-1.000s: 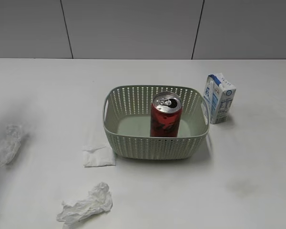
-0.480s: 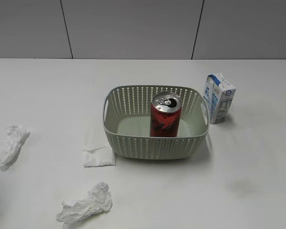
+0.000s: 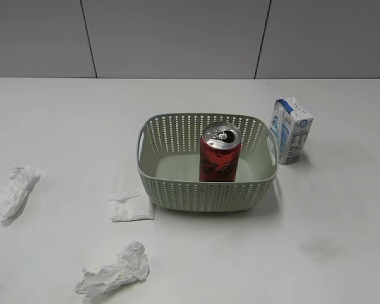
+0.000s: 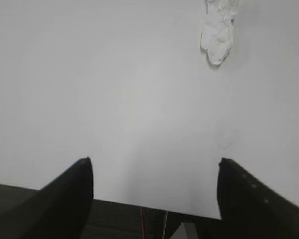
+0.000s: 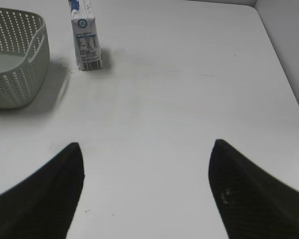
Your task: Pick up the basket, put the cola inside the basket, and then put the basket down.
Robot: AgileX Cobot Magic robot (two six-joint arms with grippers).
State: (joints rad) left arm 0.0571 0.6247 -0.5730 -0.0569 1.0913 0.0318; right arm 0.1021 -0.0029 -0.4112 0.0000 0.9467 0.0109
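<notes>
The pale sage-green basket [image 3: 177, 193] rests on the white table at the middle. The red cola can [image 3: 220, 155] stands upright inside it, silver top up. The basket's right end also shows in the right wrist view [image 5: 20, 55], with a sliver of the can at the frame's left edge. Neither arm shows in the exterior view. My left gripper [image 4: 154, 162] is open and empty over bare table near its edge. My right gripper [image 5: 145, 145] is open and empty over bare table, to the right of the basket.
A blue-and-white small carton [image 3: 292, 130] stands right of the basket, also in the right wrist view [image 5: 86, 40]. Crumpled tissues lie at the left [image 3: 14, 190], front left [image 3: 114, 271] and beside the basket [image 3: 132, 206]. One tissue shows in the left wrist view [image 4: 218, 30].
A dark shadow at the far left of the table has gone. The crumpled tissue at the left has shifted slightly. Basket, can and carton have not moved.
</notes>
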